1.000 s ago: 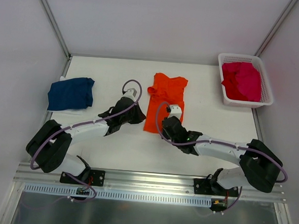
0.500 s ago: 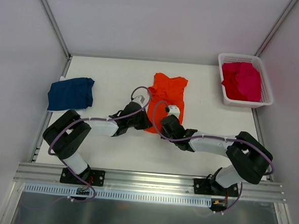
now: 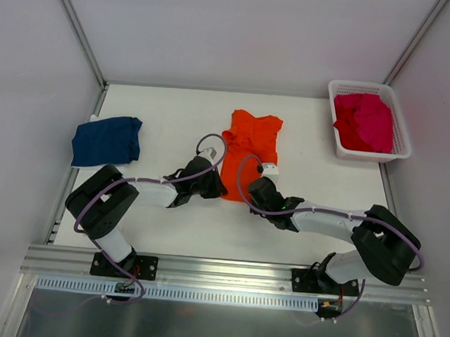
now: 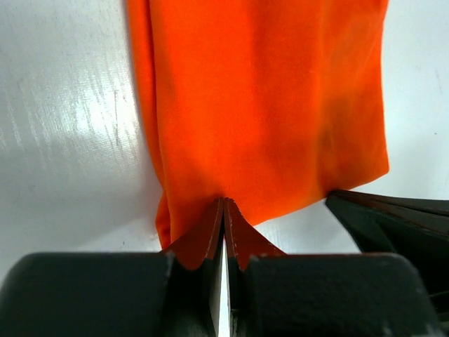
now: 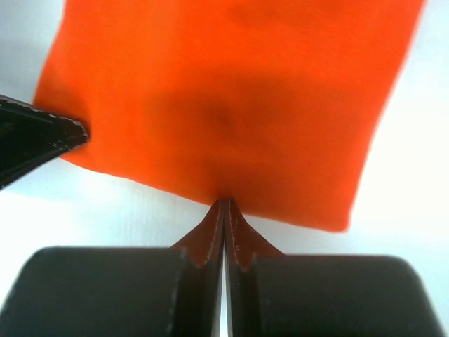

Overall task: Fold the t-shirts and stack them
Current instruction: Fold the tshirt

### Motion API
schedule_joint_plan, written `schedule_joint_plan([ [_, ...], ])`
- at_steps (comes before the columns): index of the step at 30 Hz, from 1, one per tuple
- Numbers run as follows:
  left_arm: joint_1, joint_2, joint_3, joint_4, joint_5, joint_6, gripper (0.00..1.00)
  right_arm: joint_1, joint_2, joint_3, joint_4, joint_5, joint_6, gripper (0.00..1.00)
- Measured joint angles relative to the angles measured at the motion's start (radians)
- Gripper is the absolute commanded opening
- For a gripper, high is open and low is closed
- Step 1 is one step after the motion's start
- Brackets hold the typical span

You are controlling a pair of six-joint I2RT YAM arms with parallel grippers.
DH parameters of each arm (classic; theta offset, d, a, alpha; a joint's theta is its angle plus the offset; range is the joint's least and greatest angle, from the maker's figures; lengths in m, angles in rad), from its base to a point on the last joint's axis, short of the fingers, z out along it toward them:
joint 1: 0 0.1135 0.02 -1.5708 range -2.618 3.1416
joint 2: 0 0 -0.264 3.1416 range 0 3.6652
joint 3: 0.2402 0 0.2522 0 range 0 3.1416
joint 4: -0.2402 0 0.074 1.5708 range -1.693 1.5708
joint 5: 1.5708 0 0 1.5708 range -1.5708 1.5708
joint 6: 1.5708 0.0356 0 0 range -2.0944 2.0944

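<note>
The orange t-shirt (image 3: 254, 136) lies flat at the table's middle. My left gripper (image 3: 217, 188) is shut, its tips touching the near left corner of the hem (image 4: 224, 203). My right gripper (image 3: 249, 187) is shut too, its tips against the near hem (image 5: 224, 202) a little to the right. No cloth shows between either pair of jaws. Orange cloth fills the left wrist view (image 4: 266, 105) and the right wrist view (image 5: 231, 91). A folded navy t-shirt (image 3: 106, 141) rests at the far left. Magenta-pink t-shirts (image 3: 363, 121) are piled in the basket.
The white lattice basket (image 3: 367, 154) stands at the back right corner. White walls and metal frame posts close the table on three sides. The two grippers sit close together; each shows as a black wedge in the other's wrist view (image 4: 400, 225) (image 5: 28, 140).
My left arm has come down to the near hem. My right gripper has drawn back off the cloth to the hem. Both stayed shut.
</note>
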Motion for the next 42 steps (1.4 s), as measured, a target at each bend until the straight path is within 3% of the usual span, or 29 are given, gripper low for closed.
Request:
schedule_joint_plan([
  [11, 0.0, 0.03, 0.0, -0.002, -0.01, 0.004, 0.0, -0.009, -0.101, -0.026, -0.129, 0.08, 0.01, 0.0],
  [27, 0.0, 0.03, 0.0, -0.001, -0.019, 0.006, 0.0, -0.027, -0.128, -0.014, -0.138, 0.084, -0.016, 0.0],
  [42, 0.0, 0.03, -0.002, 0.0, -0.022, 0.008, 0.0, -0.089, -0.016, -0.002, -0.134, 0.056, -0.013, 0.0],
])
